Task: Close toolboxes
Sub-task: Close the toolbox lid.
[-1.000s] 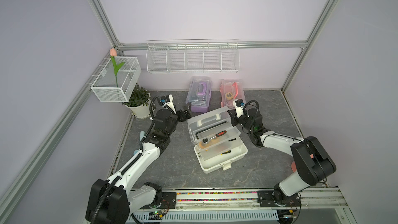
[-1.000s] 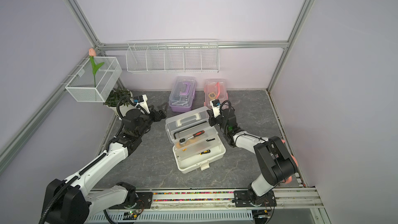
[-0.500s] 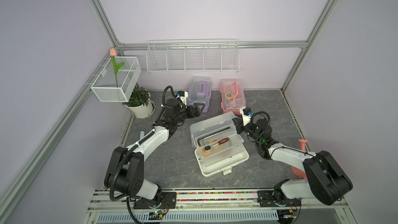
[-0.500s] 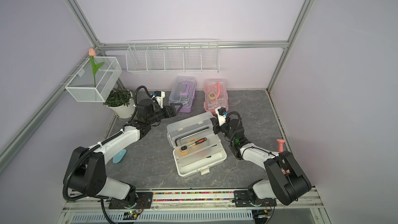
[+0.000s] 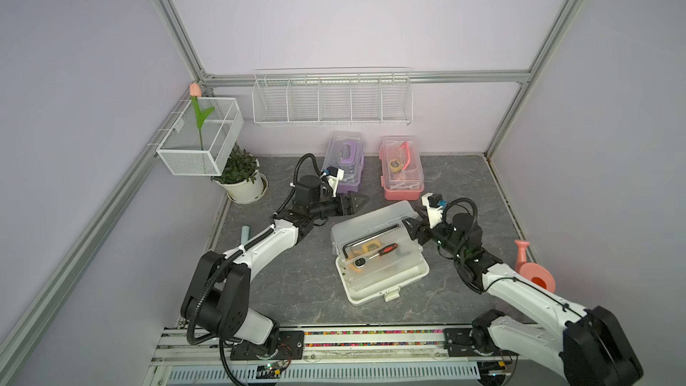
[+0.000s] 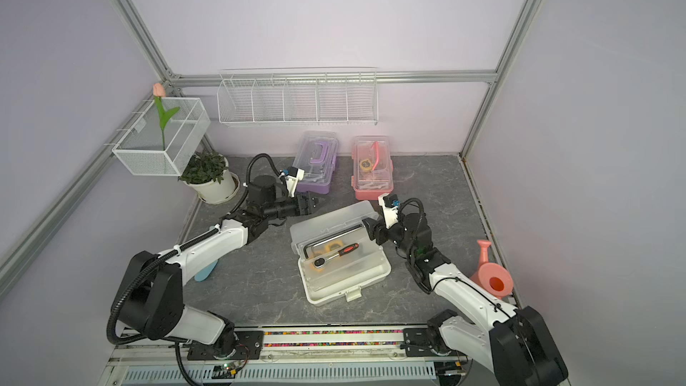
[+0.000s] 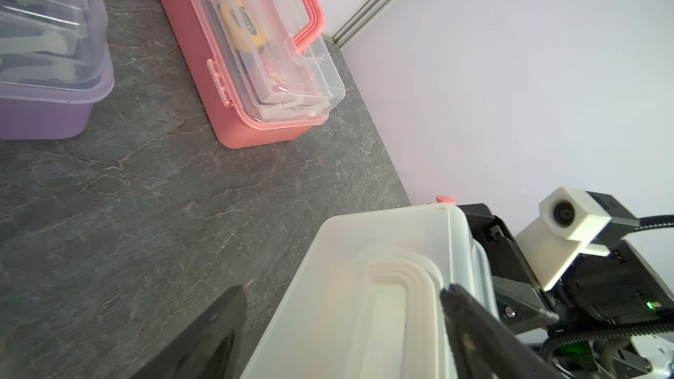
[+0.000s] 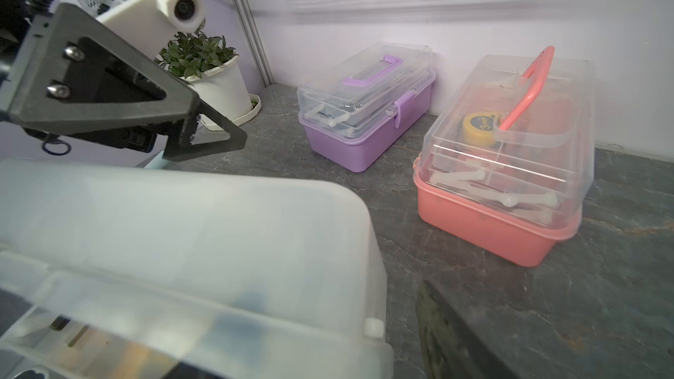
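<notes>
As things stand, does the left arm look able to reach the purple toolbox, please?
Probably yes: the open left gripper sits just beside the purple toolbox, with only bare tabletop between them.

Glossy plastic pink toolbox (image 8: 485, 224); matt stone-patterned tabletop (image 8: 601, 286)
</notes>
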### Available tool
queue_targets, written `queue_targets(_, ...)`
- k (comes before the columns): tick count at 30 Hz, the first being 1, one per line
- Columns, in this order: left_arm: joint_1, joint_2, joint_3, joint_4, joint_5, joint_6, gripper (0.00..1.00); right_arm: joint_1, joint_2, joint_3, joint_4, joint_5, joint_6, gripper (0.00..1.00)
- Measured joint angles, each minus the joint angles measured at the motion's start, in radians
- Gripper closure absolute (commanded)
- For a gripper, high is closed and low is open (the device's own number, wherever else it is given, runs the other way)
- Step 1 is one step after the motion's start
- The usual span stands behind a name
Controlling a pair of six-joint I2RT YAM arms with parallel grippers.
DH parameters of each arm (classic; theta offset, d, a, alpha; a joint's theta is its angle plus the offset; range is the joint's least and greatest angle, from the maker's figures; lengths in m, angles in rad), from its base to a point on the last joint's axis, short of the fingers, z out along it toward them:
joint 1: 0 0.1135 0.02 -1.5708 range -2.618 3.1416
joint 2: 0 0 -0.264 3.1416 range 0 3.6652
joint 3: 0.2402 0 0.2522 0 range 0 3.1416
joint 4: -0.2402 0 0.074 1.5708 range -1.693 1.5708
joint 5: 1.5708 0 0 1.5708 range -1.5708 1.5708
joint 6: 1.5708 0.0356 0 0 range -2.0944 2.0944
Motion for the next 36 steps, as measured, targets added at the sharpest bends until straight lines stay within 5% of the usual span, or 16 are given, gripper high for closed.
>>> queue_targets(14,-0.071,-0.014,0.0,-0.066,-0.053,0.018,0.14,0.0,-0.18,0.002,-0.66,0.052,0.271,0.38)
queue_targets(22,-0.11,-0.014,0.008,-0.128,-0.129,0.054,0.13,0.009,-0.239,-0.001,-0.832,0.042,0.425,0.43)
queue_targets(30,-0.11,-0.014,0.008,-0.16,-0.161,0.081,0.13,0.008,-0.531,0.012,-1.083,0.102,0.528,0.47)
queue_targets(36,-0.11,-0.008,0.008,-0.16,-0.16,0.088,0.13,0.008,-0.526,-0.01,-1.13,0.097,0.581,0.53)
